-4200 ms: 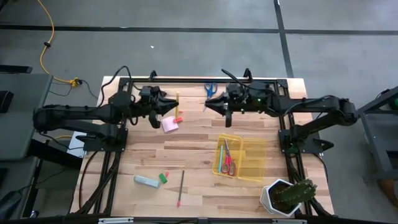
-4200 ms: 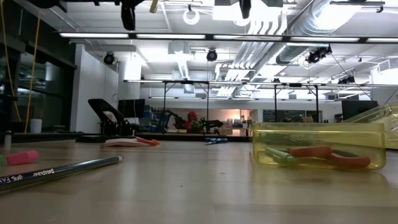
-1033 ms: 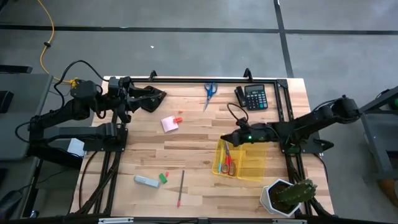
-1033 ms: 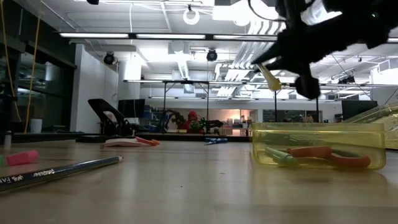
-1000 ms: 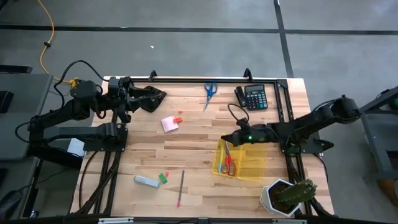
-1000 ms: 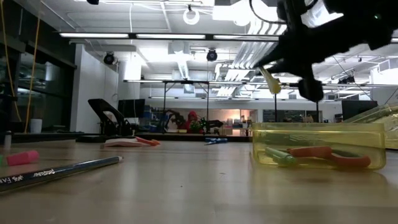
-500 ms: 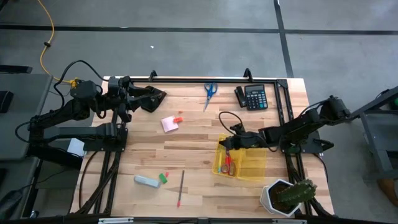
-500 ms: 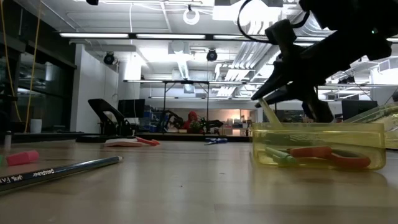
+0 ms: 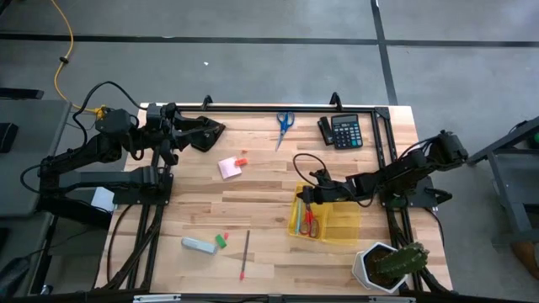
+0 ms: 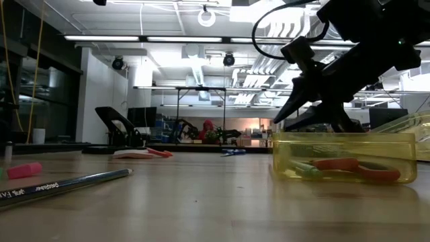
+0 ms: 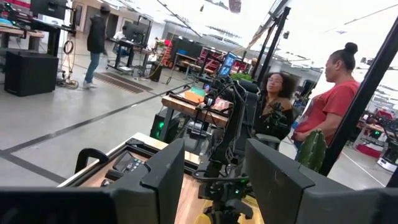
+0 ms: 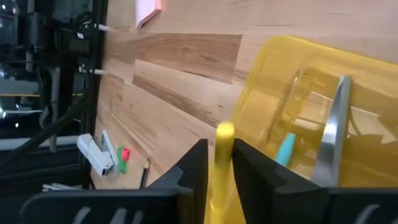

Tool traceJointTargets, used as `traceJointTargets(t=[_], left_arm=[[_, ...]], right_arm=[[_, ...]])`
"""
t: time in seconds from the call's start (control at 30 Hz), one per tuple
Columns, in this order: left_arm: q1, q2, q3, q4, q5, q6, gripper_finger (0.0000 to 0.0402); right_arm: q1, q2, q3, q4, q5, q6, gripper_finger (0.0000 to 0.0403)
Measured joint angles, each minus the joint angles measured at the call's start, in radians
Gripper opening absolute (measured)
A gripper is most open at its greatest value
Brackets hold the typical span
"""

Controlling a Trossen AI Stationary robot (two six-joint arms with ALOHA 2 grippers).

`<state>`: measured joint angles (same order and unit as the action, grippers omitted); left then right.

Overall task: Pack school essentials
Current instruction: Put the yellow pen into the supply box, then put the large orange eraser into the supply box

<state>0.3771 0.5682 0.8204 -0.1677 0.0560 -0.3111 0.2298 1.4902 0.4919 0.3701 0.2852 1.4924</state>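
Placement is in hand: the yellow marker (image 12: 222,163) is clamped by the right gripper (image 9: 306,196) over the yellow case (image 9: 344,220); release is called for next. Beyond it, the left gripper (image 9: 210,132) is parked, spread.

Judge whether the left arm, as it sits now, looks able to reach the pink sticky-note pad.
Probably yes. The left gripper waits open at the table's far left, and the pink sticky-note pad lies close by on bare wood with nothing between them; the right gripper is over at the yellow box.
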Motion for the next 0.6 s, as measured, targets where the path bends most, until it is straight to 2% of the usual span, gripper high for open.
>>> traceJointTargets(t=[0.3,0.43,0.6], left_arm=[[0.0,0.0,0.0,0.0,0.0,0.0,0.0159],[0.0,0.0,0.0,0.0,0.0,0.0,0.0159],[0.0,0.0,0.0,0.0,0.0,0.0,0.0159]], right_arm=[[-0.002,-0.009,0.0,-0.017,-0.011,0.019,0.0112],[-0.039,-0.078,0.0,-0.048,-0.055,-0.099,0.014],[-0.122,-0.242,0.0,-0.061,-0.062,-0.31,0.0161]])
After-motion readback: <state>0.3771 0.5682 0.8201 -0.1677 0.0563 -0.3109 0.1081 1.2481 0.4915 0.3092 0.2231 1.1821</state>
